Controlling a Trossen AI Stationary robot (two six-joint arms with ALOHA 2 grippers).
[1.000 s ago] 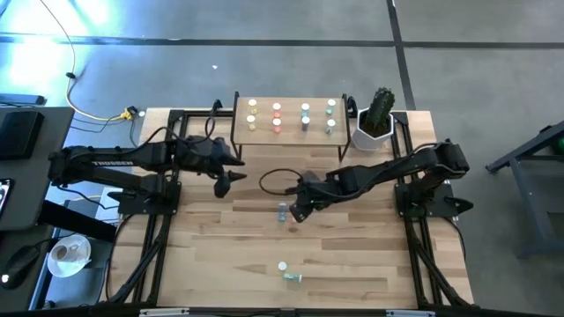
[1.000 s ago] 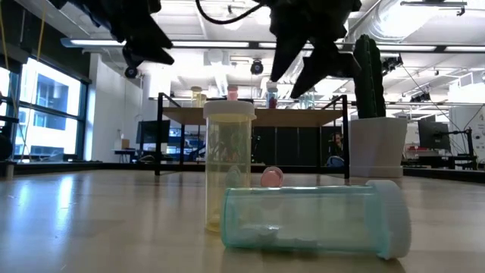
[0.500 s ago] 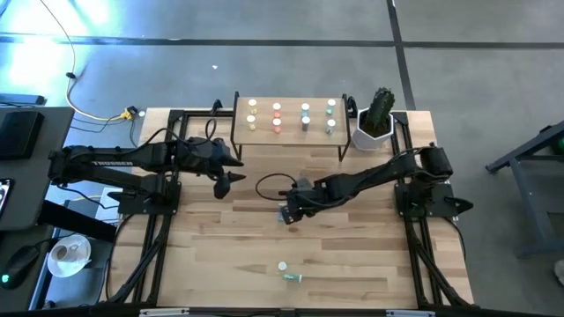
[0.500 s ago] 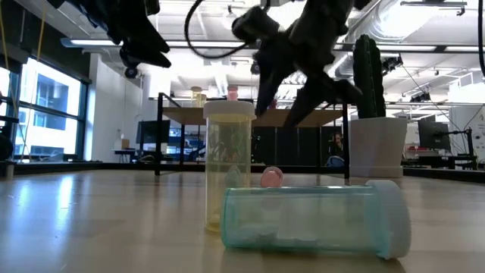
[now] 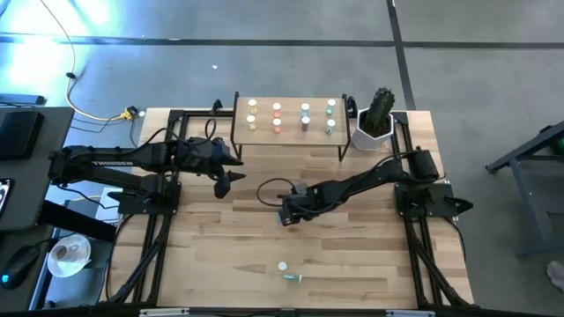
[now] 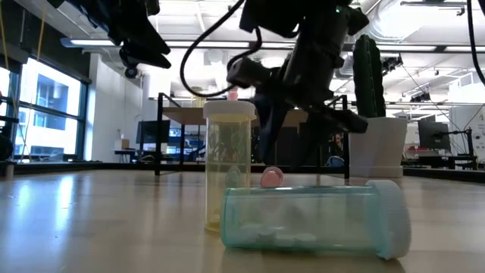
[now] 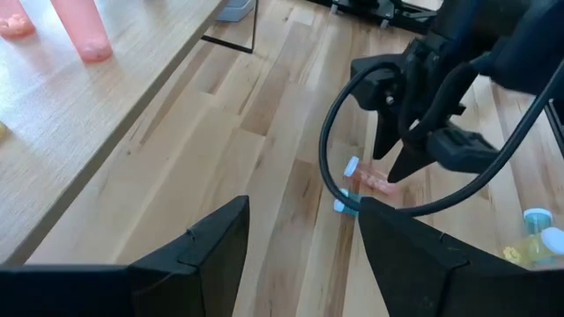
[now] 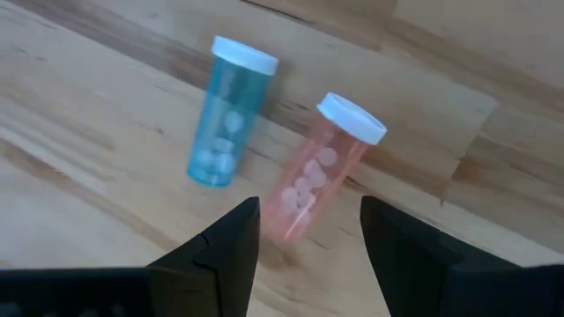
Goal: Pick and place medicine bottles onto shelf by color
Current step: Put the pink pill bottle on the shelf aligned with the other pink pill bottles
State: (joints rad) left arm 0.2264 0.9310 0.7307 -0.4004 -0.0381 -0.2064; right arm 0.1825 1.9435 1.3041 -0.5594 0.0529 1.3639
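Two medicine bottles lie on their sides mid-table: a blue one (image 8: pixel 225 110) and a pink one (image 8: pixel 322 167), both white-capped. My right gripper (image 8: pixel 308 255) hovers open just above them, pointing steeply down, its fingers either side of the pink bottle's bottom end without touching it. My left gripper (image 5: pixel 223 185) waits open above the table left of centre. The shelf (image 5: pixel 264 134) at the far edge carries yellow, pink, blue and green bottles in columns. Near the front edge a yellow bottle (image 6: pixel 227 163) stands upright next to a green one (image 6: pixel 314 220) lying on its side.
A white pot with a cactus (image 5: pixel 374 123) stands right of the shelf. A black cable (image 5: pixel 269 183) loops off my right arm above the table's middle. Bare wood lies between the mid-table pair and the front pair of bottles.
My right gripper has come down toward the pink and blue bottles and a little toward the table's left, rolling its wrist as it sank. Its fingers stayed open. The bottles have not moved.
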